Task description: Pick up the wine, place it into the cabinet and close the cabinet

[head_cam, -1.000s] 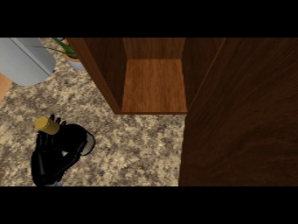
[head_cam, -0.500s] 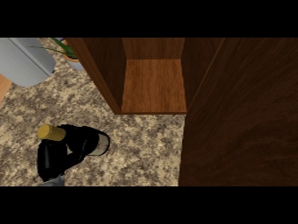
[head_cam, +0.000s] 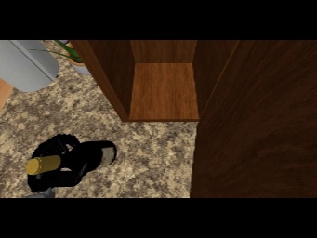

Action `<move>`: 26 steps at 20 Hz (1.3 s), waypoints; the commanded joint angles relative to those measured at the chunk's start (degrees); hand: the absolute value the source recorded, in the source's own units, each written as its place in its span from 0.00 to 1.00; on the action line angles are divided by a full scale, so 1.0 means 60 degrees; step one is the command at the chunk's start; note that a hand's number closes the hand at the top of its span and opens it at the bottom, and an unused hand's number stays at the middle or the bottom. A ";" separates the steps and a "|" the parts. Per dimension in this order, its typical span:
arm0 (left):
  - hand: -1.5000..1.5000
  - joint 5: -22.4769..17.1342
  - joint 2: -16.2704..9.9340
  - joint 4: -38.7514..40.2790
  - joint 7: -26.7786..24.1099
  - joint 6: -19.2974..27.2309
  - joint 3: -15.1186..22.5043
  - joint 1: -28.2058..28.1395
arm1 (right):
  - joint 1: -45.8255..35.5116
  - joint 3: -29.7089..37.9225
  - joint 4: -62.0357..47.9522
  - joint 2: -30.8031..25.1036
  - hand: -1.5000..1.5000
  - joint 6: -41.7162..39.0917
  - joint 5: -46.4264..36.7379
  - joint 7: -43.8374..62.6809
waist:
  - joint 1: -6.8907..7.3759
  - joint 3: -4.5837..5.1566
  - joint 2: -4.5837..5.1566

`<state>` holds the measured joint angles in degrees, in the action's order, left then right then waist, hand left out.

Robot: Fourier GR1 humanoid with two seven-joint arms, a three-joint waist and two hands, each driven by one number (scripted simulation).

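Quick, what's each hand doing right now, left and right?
Left hand: curled round the wine bottle, holding it over the counter.
Right hand: not in view.

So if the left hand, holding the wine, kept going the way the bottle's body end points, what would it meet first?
The left hand holds the wine with its body end pointing right. Bare counter comes first, then probably the open cabinet door; their relative height is unclear from above.

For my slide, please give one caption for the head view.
Left hand grips the wine bottle on the granite counter, beside the open cabinet.
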<state>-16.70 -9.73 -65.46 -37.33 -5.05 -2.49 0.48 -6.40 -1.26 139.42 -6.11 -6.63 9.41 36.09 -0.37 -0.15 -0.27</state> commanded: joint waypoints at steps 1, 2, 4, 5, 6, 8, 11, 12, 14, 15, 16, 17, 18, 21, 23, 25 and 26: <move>1.00 0.0191 -0.0524 -0.0642 0.0248 -0.0657 0.0264 -0.0582 | -0.0348 0.0289 0.1046 -0.0155 0.00 0.0211 0.0896 0.0920 | 0.0070 0.0025 0.0019; 1.00 0.0522 -0.0457 -0.0022 -0.0816 -0.0507 0.0070 -0.0647 | 0.0515 0.0267 0.1097 -0.0122 0.00 -0.0303 0.0826 0.0110 | 0.0029 0.0024 0.0028; 1.00 0.0819 -0.0174 -0.0694 -0.0296 0.0199 0.0307 -0.0420 | 0.0270 -0.0417 0.1515 0.0216 0.00 0.0257 0.0295 0.0811 | 0.0027 0.0027 0.0020; 1.00 0.0867 -0.0221 -0.0539 -0.0797 0.0271 0.0065 -0.0300 | 0.0337 0.0302 0.1267 -0.0091 0.00 -0.0057 0.0979 0.0616 | 0.0016 0.0024 0.0027; 1.00 0.0679 -0.0270 -0.1572 -0.0475 0.0043 0.0255 -0.1077 | 0.0230 0.0671 0.1356 -0.0256 0.00 -0.0189 0.1421 0.0625 | 0.0058 0.0019 0.0011; 1.00 0.0639 -0.0098 -0.1627 -0.0583 0.0164 0.0116 -0.0764 | 0.0706 -0.0115 0.0662 0.0232 0.00 -0.0388 0.0530 -0.0274 | 0.0060 0.0021 0.0028; 1.00 -0.0280 -0.0245 -0.3187 0.1119 -0.0454 0.0270 -0.0843 | -0.0101 -0.0078 0.0618 0.0225 0.00 0.0145 0.0343 0.0460 | 0.0095 0.0022 0.0018; 1.00 -0.0047 -0.0001 -0.4060 0.1496 -0.0084 0.0714 -0.1288 | -0.0428 0.0468 0.0975 -0.0093 0.00 0.0231 0.1025 0.1121 | 0.0107 0.0018 -0.0001; 1.00 -0.0587 -0.0388 -0.4605 0.2323 -0.0343 0.0423 -0.0971 | 0.0204 -0.0170 0.1175 0.0205 0.00 0.0091 0.0354 0.0570 | 0.0075 0.0018 0.0001; 1.00 -0.0427 -0.0065 -0.4353 0.2390 -0.0167 0.0686 -0.0770 | 0.0075 -0.0198 0.1160 0.0239 0.00 0.0163 0.0505 0.0685 | 0.0047 0.0022 0.0014; 1.00 -0.0321 0.0045 -0.5171 0.2781 0.0001 0.1036 -0.1370 | 0.0362 0.0150 0.0955 0.0193 0.00 -0.0090 0.0789 0.0199 | 0.0072 0.0015 0.0008; 1.00 -0.0046 0.0337 -0.5627 0.2854 0.0282 0.1441 -0.1640 | 0.0625 -0.0467 0.1268 0.0337 0.00 -0.0006 0.0110 0.0307 | 0.0069 0.0017 -0.0001; 1.00 -0.0011 0.0016 -0.5670 0.3432 0.0471 0.1185 -0.0880 | 0.0416 0.0158 0.1315 0.0009 0.00 -0.0145 0.0897 0.0533 | 0.0022 0.0016 0.0010; 1.00 0.0054 0.0141 -0.6326 0.4292 0.0793 0.1363 -0.0694 | 0.0297 -0.0242 0.0800 0.0342 0.00 0.0038 0.0327 0.0211 | 0.0047 0.0021 0.0027; 1.00 0.0425 0.0239 -0.6732 0.4876 0.1202 0.1633 -0.0424 | 0.0154 0.0196 0.0992 0.0114 0.00 -0.0007 0.0834 0.0544 | 0.0029 0.0020 0.0023; 1.00 0.0755 0.0433 -0.6722 0.4954 0.1233 0.1989 -0.0304 | 0.0164 -0.0003 0.0714 0.0271 0.00 -0.0060 0.0519 0.0119 | 0.0033 0.0022 0.0030; 1.00 0.1101 0.0674 -0.7103 0.5539 0.1706 0.2479 -0.0318 | -0.0018 -0.0065 0.1239 0.0192 0.00 0.0195 0.0570 0.0850 | 0.0010 0.0022 0.0015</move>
<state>-13.33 -7.60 -104.41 -10.31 1.62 8.30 -3.16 -7.18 -1.65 139.18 -4.95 -6.76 9.52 36.81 -0.14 -0.03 -0.15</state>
